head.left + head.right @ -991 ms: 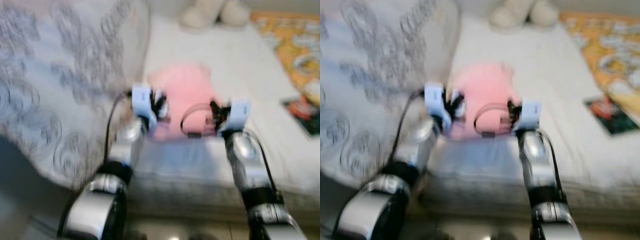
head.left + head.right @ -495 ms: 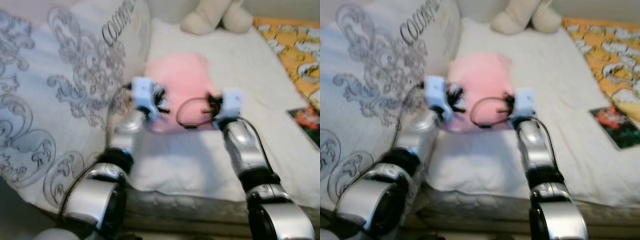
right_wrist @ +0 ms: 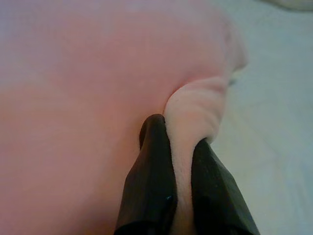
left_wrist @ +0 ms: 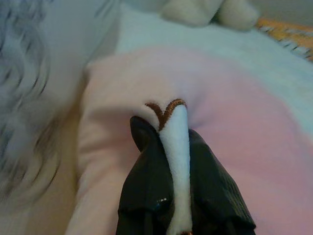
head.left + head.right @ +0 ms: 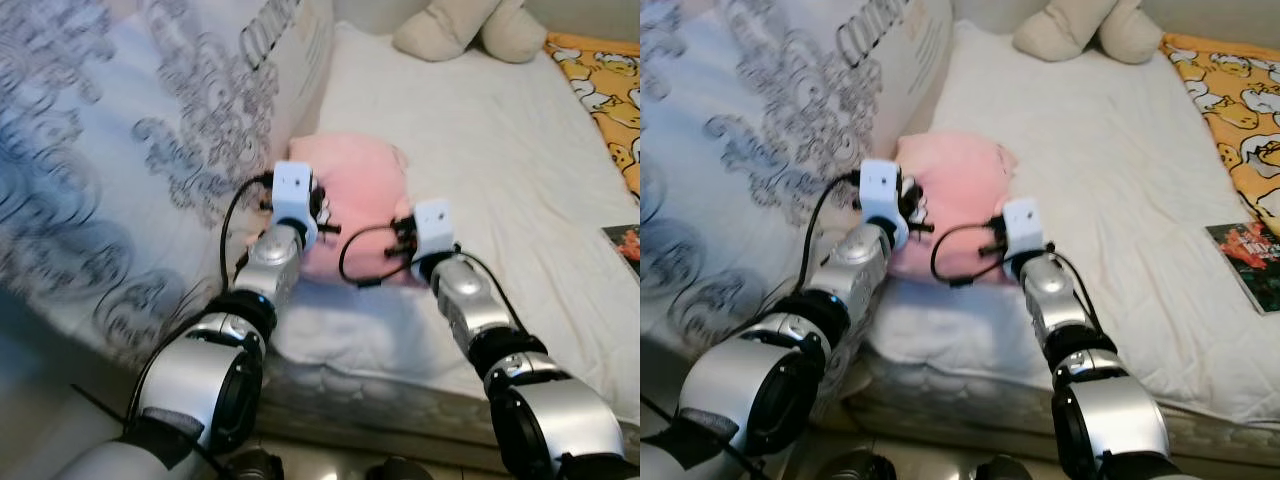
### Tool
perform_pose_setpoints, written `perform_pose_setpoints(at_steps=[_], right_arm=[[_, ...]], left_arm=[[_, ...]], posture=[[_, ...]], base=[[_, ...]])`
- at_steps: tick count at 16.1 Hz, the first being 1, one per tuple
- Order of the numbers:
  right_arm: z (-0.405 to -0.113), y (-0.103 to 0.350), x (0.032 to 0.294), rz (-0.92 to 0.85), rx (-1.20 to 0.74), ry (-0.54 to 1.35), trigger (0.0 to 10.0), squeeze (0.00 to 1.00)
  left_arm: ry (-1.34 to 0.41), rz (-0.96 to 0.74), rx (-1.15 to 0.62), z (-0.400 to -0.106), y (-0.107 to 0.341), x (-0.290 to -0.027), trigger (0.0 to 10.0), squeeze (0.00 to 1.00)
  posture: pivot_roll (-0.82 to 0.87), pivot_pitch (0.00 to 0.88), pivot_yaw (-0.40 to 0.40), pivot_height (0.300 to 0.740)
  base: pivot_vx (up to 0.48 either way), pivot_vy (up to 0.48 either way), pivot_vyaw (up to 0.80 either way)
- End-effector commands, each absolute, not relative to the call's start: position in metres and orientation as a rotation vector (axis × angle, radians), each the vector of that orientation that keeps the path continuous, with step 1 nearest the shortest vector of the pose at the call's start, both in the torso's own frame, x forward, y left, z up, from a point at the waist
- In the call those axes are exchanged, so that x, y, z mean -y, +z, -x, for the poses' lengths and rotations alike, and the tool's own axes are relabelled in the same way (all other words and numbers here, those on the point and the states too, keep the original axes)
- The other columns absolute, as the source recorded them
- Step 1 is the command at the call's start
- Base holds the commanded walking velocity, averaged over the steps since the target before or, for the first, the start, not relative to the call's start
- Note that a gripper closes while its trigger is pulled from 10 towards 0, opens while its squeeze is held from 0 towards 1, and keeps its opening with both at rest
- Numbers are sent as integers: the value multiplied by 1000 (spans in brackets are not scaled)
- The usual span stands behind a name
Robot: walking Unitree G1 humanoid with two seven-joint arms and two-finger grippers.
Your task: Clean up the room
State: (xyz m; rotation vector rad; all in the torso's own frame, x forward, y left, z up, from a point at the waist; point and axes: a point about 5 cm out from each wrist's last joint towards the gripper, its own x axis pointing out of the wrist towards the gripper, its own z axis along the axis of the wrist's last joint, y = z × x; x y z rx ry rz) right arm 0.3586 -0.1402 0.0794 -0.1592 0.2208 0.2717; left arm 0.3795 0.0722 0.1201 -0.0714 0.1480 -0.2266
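A soft pink cushion (image 5: 362, 185) lies on the white bed (image 5: 480, 130), near its front edge. My left gripper (image 4: 168, 142) is shut on the cushion's near left side, pinching a white fold with a brown stitched trim. At the near right side my right gripper (image 3: 178, 147) is shut on a pinched ridge of pink fabric. In the eye views both wrists (image 5: 295, 195) (image 5: 432, 228) sit against the cushion's near edge.
A large white pillow with grey swirls (image 5: 130, 150) leans at the left of the bed. A beige plush toy (image 5: 465, 25) lies at the back. A yellow duck-print blanket (image 5: 605, 90) and a dark book (image 5: 1250, 262) are at the right.
The view has shifted and sharpened as the camera moved. Both grippers stay on the pink cushion, which now lies a little closer to the bed's front edge.
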Motion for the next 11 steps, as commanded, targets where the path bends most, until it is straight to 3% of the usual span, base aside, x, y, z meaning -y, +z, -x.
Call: perform_pose_setpoints(at_steps=[1, 4, 8, 9, 11], right_arm=[[-355, 73, 149, 181, -244, 256, 10000, 0], [-355, 73, 153, 226, -239, 276, 10000, 0], [-357, 78, 168, 273, -233, 251, 10000, 0], [-357, 78, 170, 268, -229, 249, 10000, 1000], [-360, 86, 183, 180, -183, 147, 10000, 1000]], left_arm=[[-176, 57, -117, -382, 124, -81, 10000, 0], [-133, 48, -149, -378, 114, -84, 10000, 0], [-172, 42, -174, -371, 106, -66, 10000, 0], [-181, 43, -175, -371, 106, -64, 10000, 1000], [-201, 60, -150, -373, 114, -57, 10000, 1000]], posture=[[-69, 151, -23, 730], [-61, 167, -31, 730], [-69, 162, -34, 730], [-72, 162, -33, 730], [-78, 152, -27, 730]], base=[[0, 0, 0], [0, 0, 0], [0, 0, 0], [0, 0, 0], [0, 0, 0]])
